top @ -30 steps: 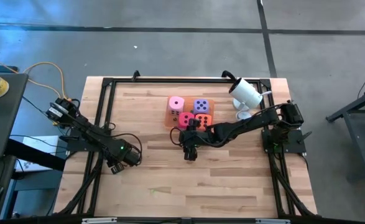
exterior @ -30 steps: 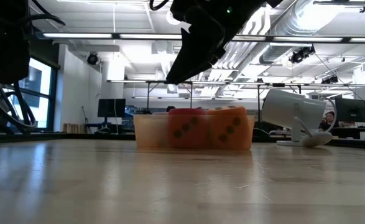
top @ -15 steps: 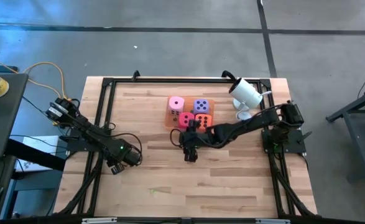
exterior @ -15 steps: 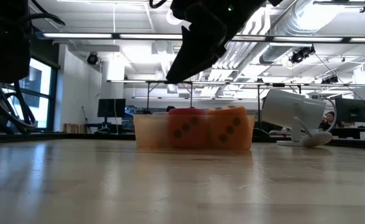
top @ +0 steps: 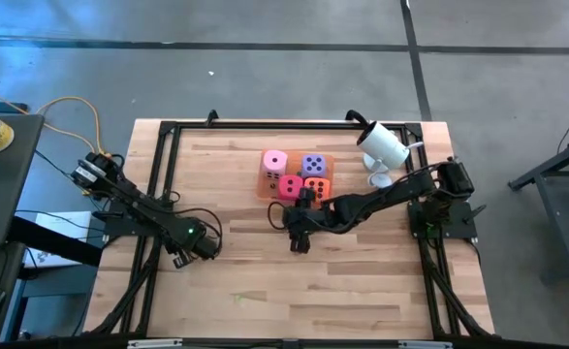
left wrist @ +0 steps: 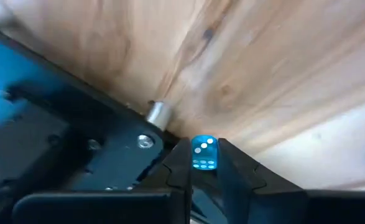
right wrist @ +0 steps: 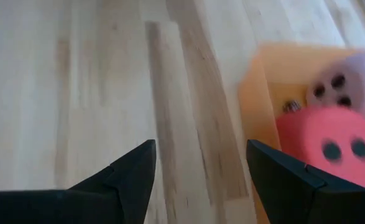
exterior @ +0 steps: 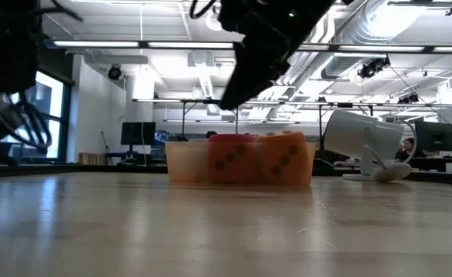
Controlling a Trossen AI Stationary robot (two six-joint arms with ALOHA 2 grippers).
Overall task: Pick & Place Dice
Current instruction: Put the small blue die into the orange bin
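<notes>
Four dice sit on a flat orange tray [top: 296, 175] at the table's middle: pink [top: 275, 161], purple [top: 312, 165], red [top: 290, 187] and orange [top: 316, 187]. The low view shows the red die [exterior: 229, 160] and the orange die [exterior: 286, 158] side by side. My right gripper [top: 299, 240] hangs open above bare wood just near of the tray; its wrist view [right wrist: 201, 180] shows the red die [right wrist: 331, 140] and the pink die [right wrist: 350, 84] off to one side. My left gripper [top: 180, 256] stays low by the left frame rail, shut on a small blue die [left wrist: 204, 153]. My left gripper pinches a small blue die with pale pips [left wrist: 204, 153] between its two fingers [left wrist: 181, 171], one finger on each opposite side. The die shows near the fingers' free ends, above the wood and the dark rail. Whether it rests on anything does not show.
A white camera-like device on a stand [top: 383, 147] sits at the far right of the table, right of the tray. A black metal frame [top: 158, 174] runs round the tabletop. Bare wood lies across the near half [top: 294, 291].
My right gripper has shifted a little toward the table's right, staying open and raised above the wood near the tray. My left arm has stirred slightly and shows blurred in the low view. The dice on the tray have kept their places.
</notes>
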